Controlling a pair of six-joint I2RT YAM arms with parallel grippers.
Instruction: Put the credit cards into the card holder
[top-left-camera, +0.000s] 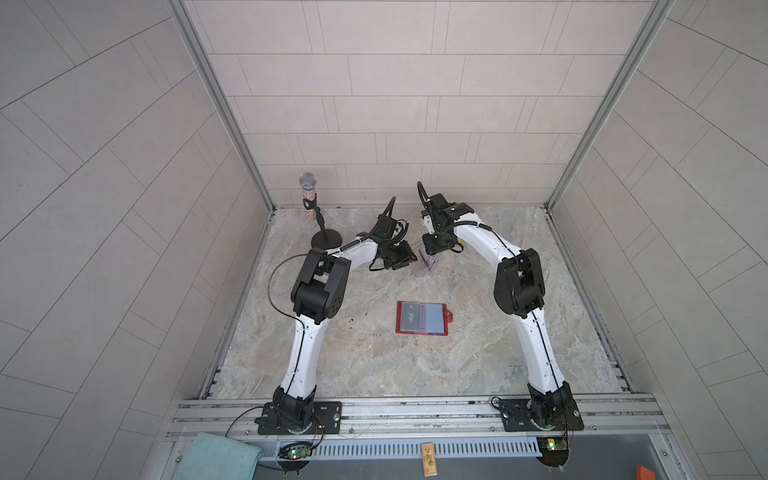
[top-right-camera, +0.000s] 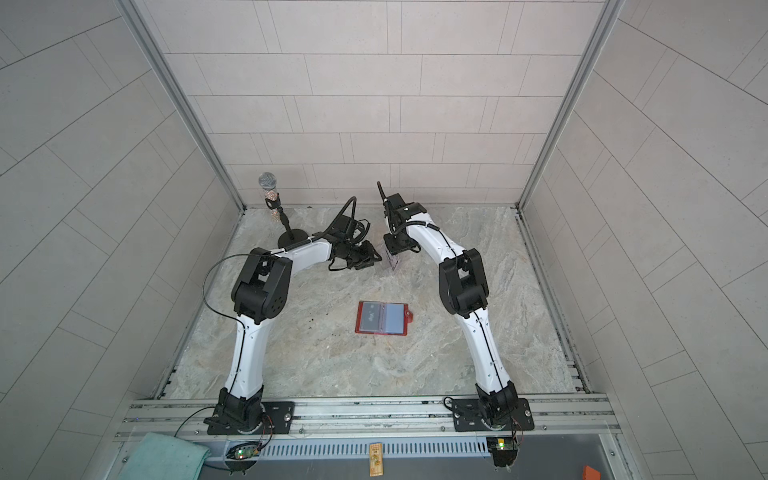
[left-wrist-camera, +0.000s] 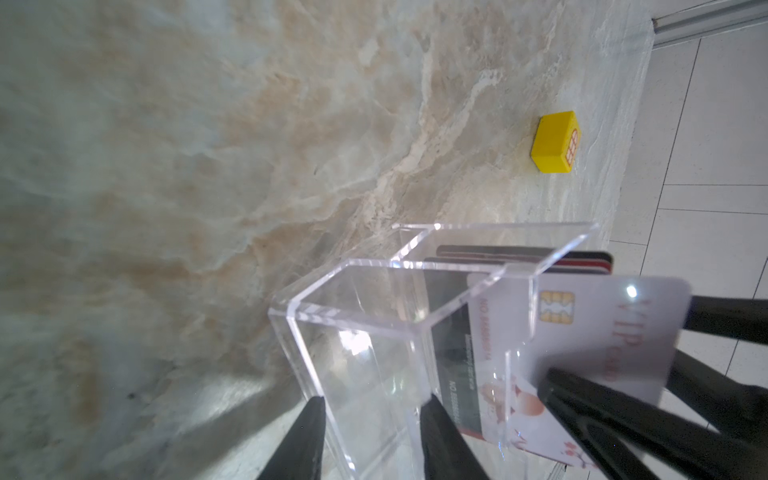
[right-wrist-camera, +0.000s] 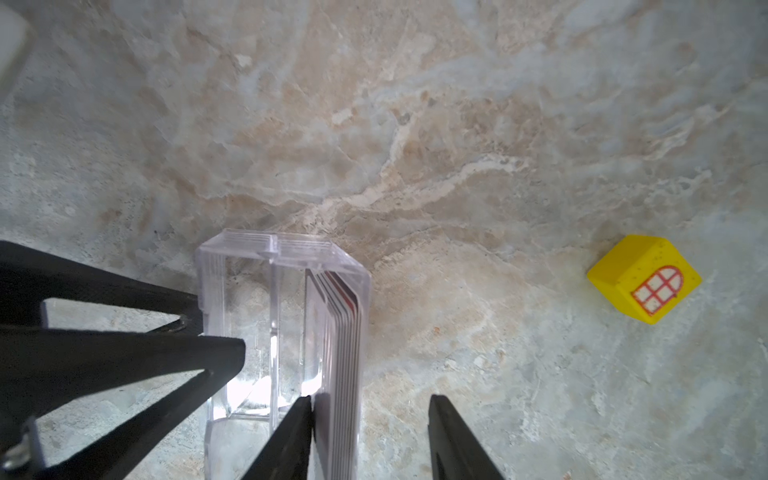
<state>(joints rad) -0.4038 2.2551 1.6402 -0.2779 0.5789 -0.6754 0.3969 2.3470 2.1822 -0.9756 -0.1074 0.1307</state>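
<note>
1. Gripping the clear card stand (right-wrist-camera: 237, 257) with the half-open left claw (left-wrist-camera: 376, 413).
2. Around the credit cards (right-wrist-camera: 343, 332) inside it with the right claw (right-wrist-camera: 370, 415), open, not pinching.
3. Find the red card holder (top-left-camera: 422, 318) open on the worktop (top-left-camera: 457, 374), 6 o'clock from the stand.

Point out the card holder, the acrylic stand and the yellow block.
card holder (top-left-camera: 422, 318): in a top view, centre fold.
acrylic stand (left-wrist-camera: 357, 365): left wrist view, clear front wall.
yellow block (right-wrist-camera: 658, 295): right wrist view, windowed face.
</note>
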